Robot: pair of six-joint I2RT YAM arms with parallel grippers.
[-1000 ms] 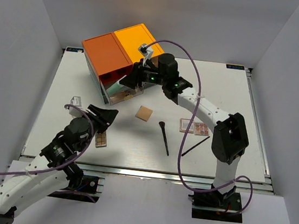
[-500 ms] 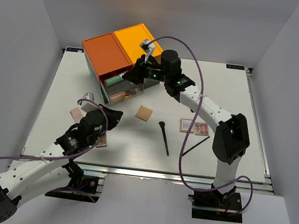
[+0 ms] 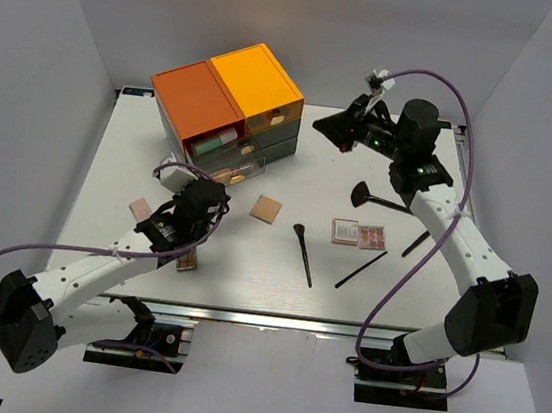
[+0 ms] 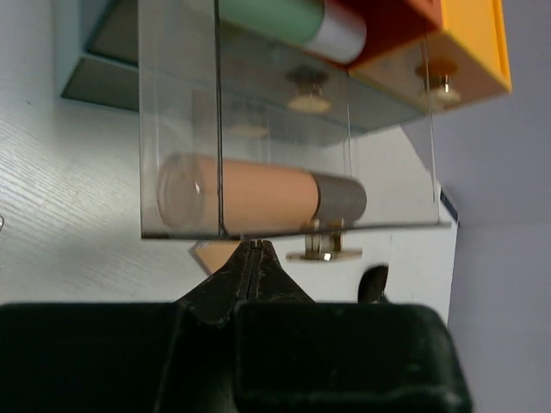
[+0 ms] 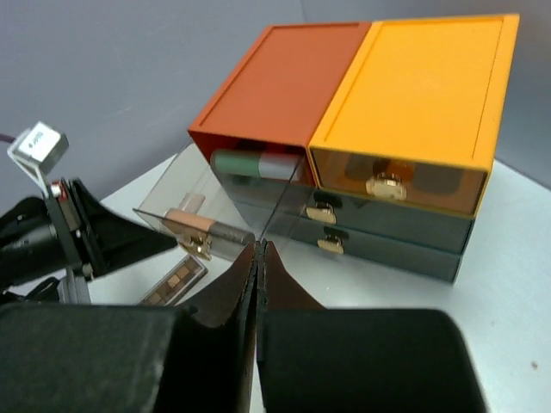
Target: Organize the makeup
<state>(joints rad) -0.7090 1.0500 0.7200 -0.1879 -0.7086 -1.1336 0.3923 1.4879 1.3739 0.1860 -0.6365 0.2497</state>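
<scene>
Bottles occupy the drawers: a beige bottle [image 4: 250,194] lies on its side in the pulled-out clear drawer [image 4: 176,129], and a green-white bottle [image 5: 254,163] lies in the open drawer above it. Both belong to the orange-topped drawer box [image 3: 224,99] at the table's 11 o'clock.

A tan compact [image 3: 267,208] sits near the middle. At 5 o'clock from it lies a black-handled brush [image 3: 303,255], with a thinner brush [image 3: 361,269] just beyond. An eyeshadow palette [image 3: 358,235] lies at 4 o'clock and a fan brush [image 3: 378,198] at 2 o'clock. Out at 8 o'clock are a pinkish palette [image 3: 141,208] and a second palette [image 3: 187,259], which is partly under the left arm.

The left arm stretches low from 7 o'clock. The left gripper [image 4: 254,249] has its fingers pressed together on nothing, with the tips just under the clear drawer's front edge, beside its brass knob [image 4: 323,251].

The right arm climbs from 5 o'clock, folds at the elbow and reaches to 1 o'clock. There the right gripper [image 5: 258,249] hangs above the surface, pointing at 9 o'clock toward the box. It too is pinched closed and empty.

Purple cable [image 3: 442,81] loops off each wrist. The white table [image 3: 246,286] is boxed in by plain grey walls [image 3: 49,88].
</scene>
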